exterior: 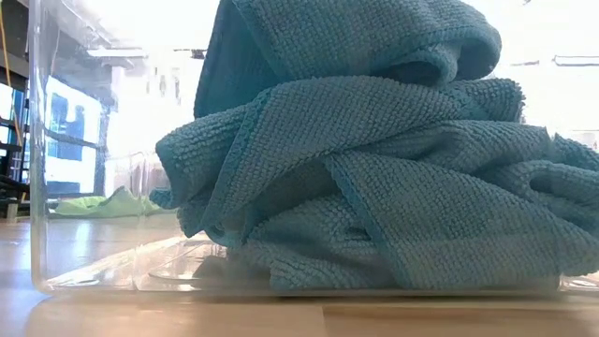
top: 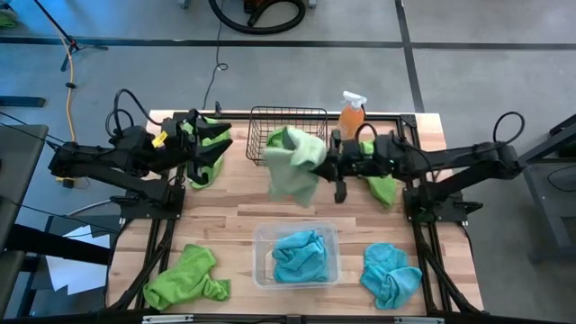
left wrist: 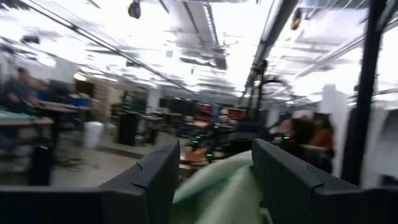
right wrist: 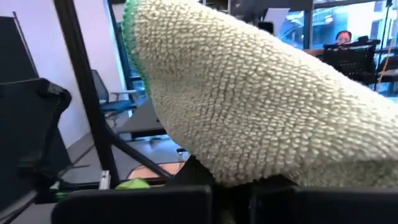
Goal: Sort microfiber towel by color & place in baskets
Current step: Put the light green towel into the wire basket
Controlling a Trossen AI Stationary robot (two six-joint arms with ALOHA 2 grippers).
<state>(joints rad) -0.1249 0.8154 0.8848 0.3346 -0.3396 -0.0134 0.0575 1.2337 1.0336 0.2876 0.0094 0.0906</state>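
Observation:
My right gripper (top: 322,160) reaches in level from the table's right and is shut on the large pale sage towel (top: 292,166), just in front of the black wire basket (top: 288,121). My left gripper (top: 223,139) stands open at the far left, above a lime green towel (top: 209,166). Pale green cloth (left wrist: 217,193) shows between its fingers. The clear tub (top: 261,270) at the near middle holds turquoise towels (exterior: 374,159). Another turquoise towel (top: 389,273) and a lime one (top: 189,277) lie crumpled on the table near its front edge. My left gripper has pale green cloth showing between its spread fingers (left wrist: 155,177); I cannot tell whether they touch it. My right gripper holds the sage towel by a bunched upper part (right wrist: 205,168), coming level from the table's right. The cloth drapes over the fingers and hides the place of contact. The rest hangs slack below (top: 292,191).
An orange spray bottle (top: 352,115) stands beside the wire basket's right end. A further lime green towel (top: 382,187) lies under my right arm. Bare wood shows between the hanging towel and the tub. People sit in the room beyond.

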